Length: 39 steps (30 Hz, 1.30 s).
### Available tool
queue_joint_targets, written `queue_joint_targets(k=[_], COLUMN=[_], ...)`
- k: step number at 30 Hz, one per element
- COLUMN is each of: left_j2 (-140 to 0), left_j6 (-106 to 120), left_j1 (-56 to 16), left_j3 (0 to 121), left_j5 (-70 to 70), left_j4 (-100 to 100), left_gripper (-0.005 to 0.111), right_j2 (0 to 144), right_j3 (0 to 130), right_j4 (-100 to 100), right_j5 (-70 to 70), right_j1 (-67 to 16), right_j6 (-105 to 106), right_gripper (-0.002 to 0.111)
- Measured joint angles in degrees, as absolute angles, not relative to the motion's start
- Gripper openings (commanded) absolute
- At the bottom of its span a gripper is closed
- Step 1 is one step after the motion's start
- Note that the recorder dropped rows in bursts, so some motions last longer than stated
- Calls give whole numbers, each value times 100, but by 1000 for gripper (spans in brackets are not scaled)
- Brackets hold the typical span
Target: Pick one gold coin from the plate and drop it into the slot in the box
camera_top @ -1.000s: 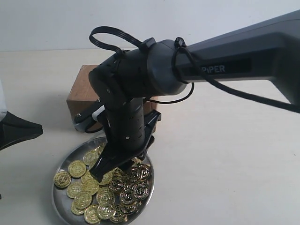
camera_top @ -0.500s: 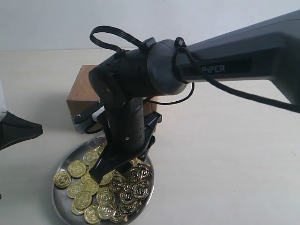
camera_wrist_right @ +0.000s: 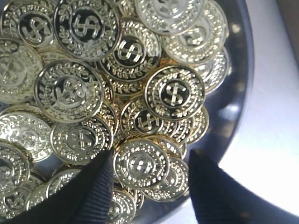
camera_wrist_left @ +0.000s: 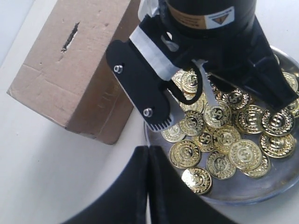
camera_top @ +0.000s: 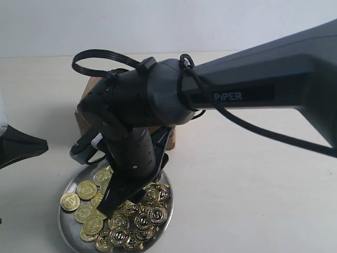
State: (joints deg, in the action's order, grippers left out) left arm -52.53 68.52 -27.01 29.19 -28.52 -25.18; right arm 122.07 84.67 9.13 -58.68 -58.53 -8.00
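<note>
Against a second ago, the right pincer (camera_top: 111,203) has turned slightly and stayed low over the plate (camera_top: 67,232) at the lower left of the exterior view. It stands wide, straddling one flat-lying coin (camera_wrist_right: 140,164), so a grasp looks imminent. The left pincer (camera_wrist_left: 148,186) is closed and empty. The slot (camera_wrist_left: 70,37) faces upward, its long axis parallel to the longer top edge of the box (camera_wrist_left: 70,93).

coins (camera_wrist_right: 174,92) gold, dollar sign inside laurel-wreath ring | plate (camera_wrist_left: 268,187) shiny silver | box (camera_wrist_left: 70,79) brown cardboard | slot (camera_wrist_left: 70,37) dark | right arm (camera_top: 253,68) dark grey, white PiPER lettering (camera_top: 227,97) | right gripper fingers (camera_wrist_right: 91,196) black, ribbed | wrist label (camera_wrist_left: 198,15) orange-yellow | table (camera_top: 253,195) off-white
</note>
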Motion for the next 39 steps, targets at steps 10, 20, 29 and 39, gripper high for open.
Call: queue_joint_targets(k=[10, 20, 29, 39], left_j2=[-5253, -5253, -5253, -5253], left_j6=[6852, 6852, 6852, 6852], left_j1=[-2701, -2701, -2701, -2701], left_j3=[2919, 2919, 2919, 2919], left_j5=[-2852, -2852, -2852, -2852], left_j4=[-2518, -2518, -2518, -2518], left_gripper=[0, 0, 0, 0], right_j2=[12407, 12407, 12407, 12407], right_j3=[8469, 8469, 8469, 8469], right_j4=[915, 831, 779, 771], right_j5=[-6007, -6007, -5968, -5721], right_j1=[-5853, -5853, -5853, -5853], right_j6=[-811, -822, -822, -822], right_gripper=[49, 49, 49, 49])
